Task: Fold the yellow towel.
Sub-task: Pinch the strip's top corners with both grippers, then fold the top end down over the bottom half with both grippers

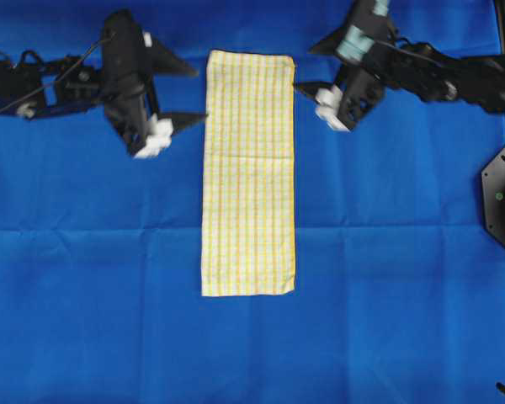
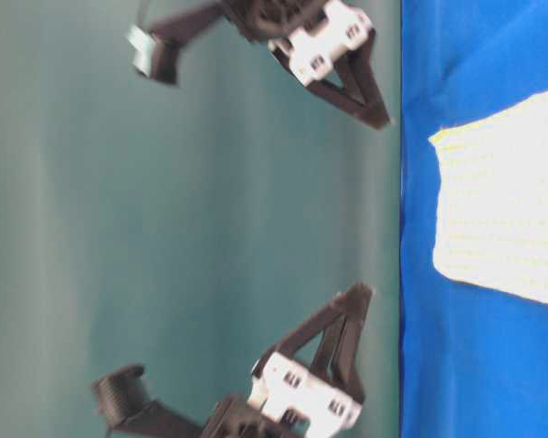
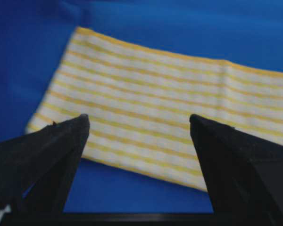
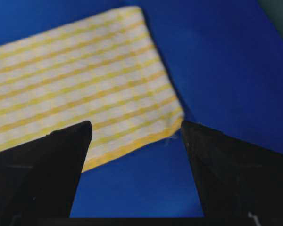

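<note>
The yellow towel [image 1: 249, 172] lies flat as a long strip at the centre of the blue cloth [image 1: 93, 278], reaching towards 12 o'clock. The left gripper [image 1: 178, 93] at 10 o'clock and right gripper [image 1: 310, 71] at 2 o'clock flank its far end, jaws apart, holding nothing. To fold it well, I judge each should pinch one far corner squarely and carry both evenly towards 6 o'clock.

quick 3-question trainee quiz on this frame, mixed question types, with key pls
1. True or false: the left gripper grips the yellow towel.
2. The towel lies on: A) blue cloth B) bare wood C) a tray.
3. Fill in: the right gripper has its jaws ____.

Key: 1 false, its jaws are open with nothing between them; 2 A; 3 open, beside the towel's corner.
</note>
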Controlling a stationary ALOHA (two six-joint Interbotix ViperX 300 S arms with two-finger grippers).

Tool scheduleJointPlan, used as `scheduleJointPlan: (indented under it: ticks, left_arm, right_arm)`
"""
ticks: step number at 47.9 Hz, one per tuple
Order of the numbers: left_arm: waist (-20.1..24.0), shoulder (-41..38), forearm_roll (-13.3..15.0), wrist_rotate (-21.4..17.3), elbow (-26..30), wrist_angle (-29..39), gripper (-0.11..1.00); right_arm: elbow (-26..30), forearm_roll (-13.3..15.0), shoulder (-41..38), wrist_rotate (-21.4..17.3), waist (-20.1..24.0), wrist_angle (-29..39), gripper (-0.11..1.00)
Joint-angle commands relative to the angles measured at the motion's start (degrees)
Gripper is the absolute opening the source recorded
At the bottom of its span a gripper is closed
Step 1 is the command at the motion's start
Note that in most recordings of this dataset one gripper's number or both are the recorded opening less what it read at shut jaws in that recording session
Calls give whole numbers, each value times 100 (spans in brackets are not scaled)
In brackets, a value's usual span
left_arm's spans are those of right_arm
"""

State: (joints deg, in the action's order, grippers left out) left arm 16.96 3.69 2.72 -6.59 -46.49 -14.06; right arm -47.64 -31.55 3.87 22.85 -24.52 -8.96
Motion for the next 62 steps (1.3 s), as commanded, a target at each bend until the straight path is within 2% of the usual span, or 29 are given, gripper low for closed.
scheduleJointPlan:
  ticks: [1, 19, 24, 28, 31, 34, 37, 40, 42, 44, 62]
  left_arm:
    - [272, -308, -9, -18, 255, -229, 82]
    - [940, -1775, 18, 44, 870, -712, 81]
    - [1037, -2013, 26, 44, 949, -712, 76]
    - [1090, -2153, 26, 44, 1011, -712, 65]
    - [1116, -2259, 26, 44, 1063, -712, 51]
    - [1116, -2355, 35, 53, 1099, -712, 36]
    - [1116, -2426, 26, 53, 1134, -703, 23]
    - [1134, -2461, 35, 53, 1160, -703, 11]
    - [1151, -2461, 35, 53, 1160, -703, 5]
    - [1178, -2461, 35, 53, 1160, -703, 5]
    - [1283, -2285, 18, -44, 1187, -606, 5]
  right_arm:
    - [299, -9, -264, 9, -132, -53, 78]
    - [905, -44, -1468, -18, -457, -149, 78]
    - [993, -123, -1635, -26, -466, -167, 78]
    - [1037, -202, -1714, -26, -457, -185, 76]
    - [1063, -255, -1749, -26, -457, -185, 70]
    - [1063, -264, -1758, -26, -457, -185, 59]
    - [1063, -272, -1758, -26, -439, -176, 44]
    - [1055, -290, -1758, -26, -422, -176, 23]
    - [1046, -316, -1758, -26, -413, -185, 13]
    - [1037, -360, -1758, -26, -404, -185, 6]
    - [1011, -527, -1652, -53, -404, -264, 6]
